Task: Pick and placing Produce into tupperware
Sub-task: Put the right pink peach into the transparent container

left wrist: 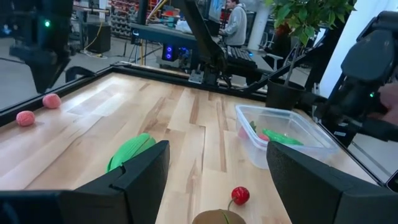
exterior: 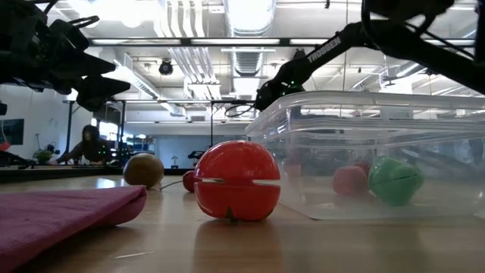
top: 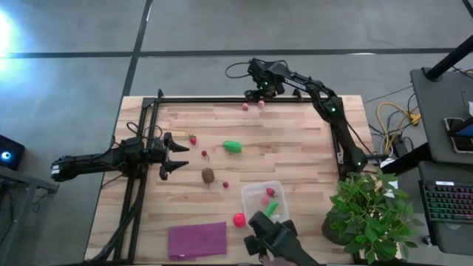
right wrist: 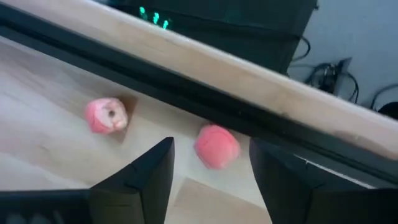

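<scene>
1. Purple sheet (exterior: 64,211) in the low view runs off the left edge, only one corner showing.
2. Tupperware (exterior: 379,152) there is cut by the right edge.
3. Kiwi (left wrist: 217,218) in the left wrist view is clipped, only its top showing.
4. Green piece (left wrist: 129,152) sits partly behind a dark finger (left wrist: 140,180).
</scene>
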Robot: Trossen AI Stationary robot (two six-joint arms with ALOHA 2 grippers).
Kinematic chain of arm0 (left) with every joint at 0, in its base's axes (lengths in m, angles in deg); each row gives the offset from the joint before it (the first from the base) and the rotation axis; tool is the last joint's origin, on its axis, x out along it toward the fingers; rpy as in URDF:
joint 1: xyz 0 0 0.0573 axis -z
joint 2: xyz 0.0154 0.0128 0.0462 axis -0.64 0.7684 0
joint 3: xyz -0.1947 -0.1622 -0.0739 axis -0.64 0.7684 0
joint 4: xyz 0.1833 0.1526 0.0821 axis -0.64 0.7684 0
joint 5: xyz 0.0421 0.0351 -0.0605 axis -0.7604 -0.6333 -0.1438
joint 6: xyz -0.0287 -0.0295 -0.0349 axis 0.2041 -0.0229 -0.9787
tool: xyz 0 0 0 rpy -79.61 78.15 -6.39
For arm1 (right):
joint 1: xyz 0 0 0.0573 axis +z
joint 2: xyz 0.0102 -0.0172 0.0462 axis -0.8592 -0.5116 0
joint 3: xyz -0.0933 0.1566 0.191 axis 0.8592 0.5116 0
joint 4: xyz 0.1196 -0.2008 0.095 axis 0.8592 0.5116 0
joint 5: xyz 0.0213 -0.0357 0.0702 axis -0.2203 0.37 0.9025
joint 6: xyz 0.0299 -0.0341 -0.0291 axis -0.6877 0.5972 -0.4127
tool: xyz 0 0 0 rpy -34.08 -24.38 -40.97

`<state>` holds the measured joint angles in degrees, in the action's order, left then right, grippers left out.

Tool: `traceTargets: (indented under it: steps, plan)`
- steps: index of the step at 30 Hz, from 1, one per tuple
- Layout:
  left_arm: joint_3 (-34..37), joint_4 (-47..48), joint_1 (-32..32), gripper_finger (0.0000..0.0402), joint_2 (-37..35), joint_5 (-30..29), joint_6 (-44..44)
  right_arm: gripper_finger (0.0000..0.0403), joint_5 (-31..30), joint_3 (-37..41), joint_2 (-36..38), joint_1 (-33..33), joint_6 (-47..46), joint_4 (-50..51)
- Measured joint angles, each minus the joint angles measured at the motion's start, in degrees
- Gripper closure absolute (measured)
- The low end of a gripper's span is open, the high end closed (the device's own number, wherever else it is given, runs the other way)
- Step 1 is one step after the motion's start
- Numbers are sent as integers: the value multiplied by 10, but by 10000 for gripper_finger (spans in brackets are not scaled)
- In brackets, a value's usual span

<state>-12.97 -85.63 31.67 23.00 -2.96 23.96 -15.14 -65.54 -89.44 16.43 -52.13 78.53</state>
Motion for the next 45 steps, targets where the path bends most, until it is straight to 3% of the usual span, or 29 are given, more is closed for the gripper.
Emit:
traceTargets:
  steps: [11, 24, 37, 45]
  plan:
    - [0, 0, 0, 146, 0, 0, 0, 183, -19, -30, -28, 4, -22, 56]
    - [0, 1, 0, 146, 1, 0, 0, 212, -16, -21, -28, 0, -27, 29]
    - [0, 1, 0, 146, 0, 0, 0, 214, -9, -20, -48, 0, -31, 32]
    - [0, 1, 0, 146, 0, 0, 0, 268, -13, -24, -49, 0, -28, 32]
